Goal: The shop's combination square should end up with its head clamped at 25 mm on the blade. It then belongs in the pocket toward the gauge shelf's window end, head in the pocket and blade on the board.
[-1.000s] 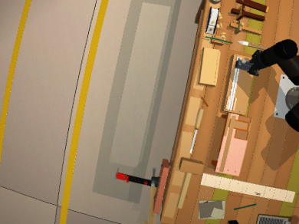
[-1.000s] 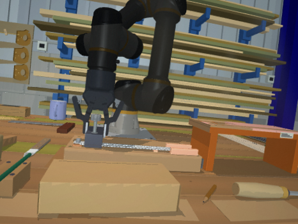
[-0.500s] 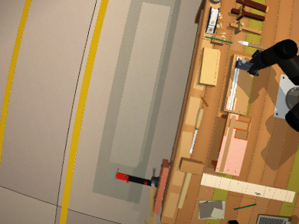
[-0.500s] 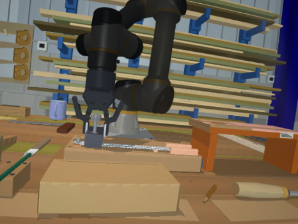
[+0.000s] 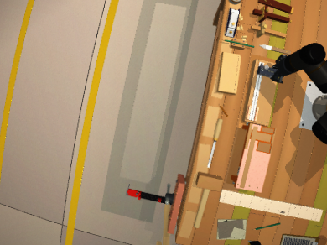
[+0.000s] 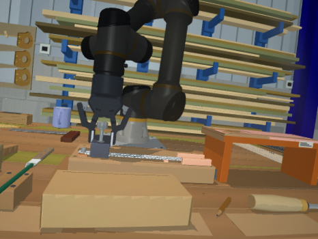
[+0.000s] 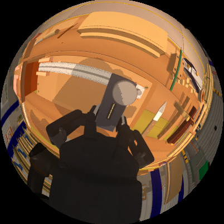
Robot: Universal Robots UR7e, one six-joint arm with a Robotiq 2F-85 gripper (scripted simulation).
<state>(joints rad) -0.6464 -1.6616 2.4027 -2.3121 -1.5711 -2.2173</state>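
The combination square's dark grey head [image 6: 99, 149] [image 7: 111, 111] [image 5: 266, 70] sits on the left end of a wooden board, with its round lock knob [image 7: 123, 93] on top. My gripper [image 6: 101, 139] [image 7: 107, 122] is closed on the head, a finger on each side of it. The steel blade [image 6: 143, 156] [image 7: 72, 69] [image 5: 256, 95] runs from the head along the board toward a pale pink stop block [image 6: 194, 159]. The blade's graduations are too small to read.
Behind the board stand the arm's base and racks of timber [image 6: 221, 68]. An orange shelf with a pink top [image 6: 262, 150] [image 5: 253, 159] stands to the right. A large wooden block [image 6: 114, 199], a pencil [image 6: 223, 206] and a chisel [image 6: 283, 203] lie in front.
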